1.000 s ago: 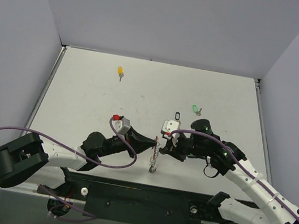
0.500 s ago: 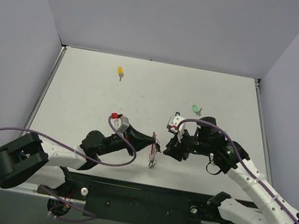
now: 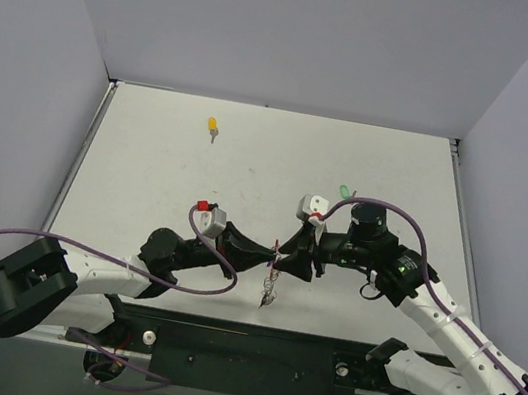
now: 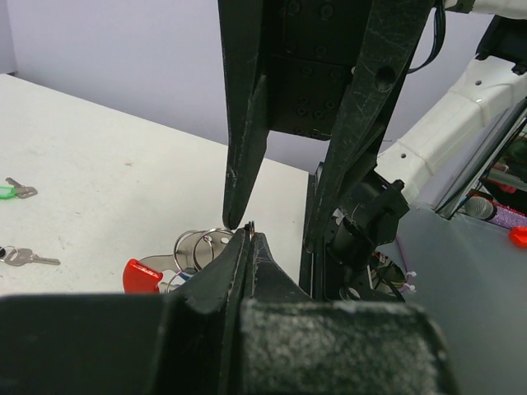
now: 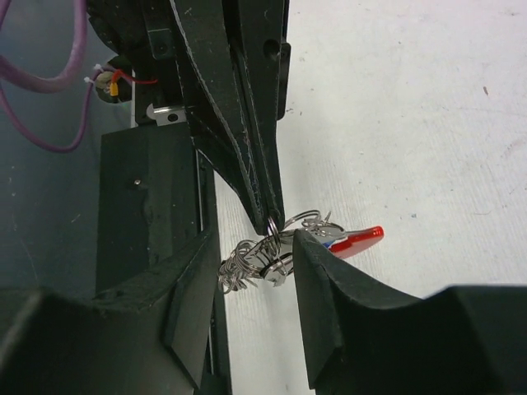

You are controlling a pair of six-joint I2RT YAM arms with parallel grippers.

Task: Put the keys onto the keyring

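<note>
Top external: two loose keys (image 3: 213,127) (image 3: 345,191), one keyring (image 3: 271,278).

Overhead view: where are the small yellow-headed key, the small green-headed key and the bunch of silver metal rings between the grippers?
Yellow-headed key (image 3: 213,126), overhead view, on its yellow head.
Green-headed key (image 3: 344,191), overhead view, on its green head.
Bunch of silver rings (image 3: 270,285), overhead view, on its hanging middle.

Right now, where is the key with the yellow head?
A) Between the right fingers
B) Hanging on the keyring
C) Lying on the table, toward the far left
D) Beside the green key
C: the yellow key lies alone on the bare table, in its far left part, with nothing touching it.
</note>
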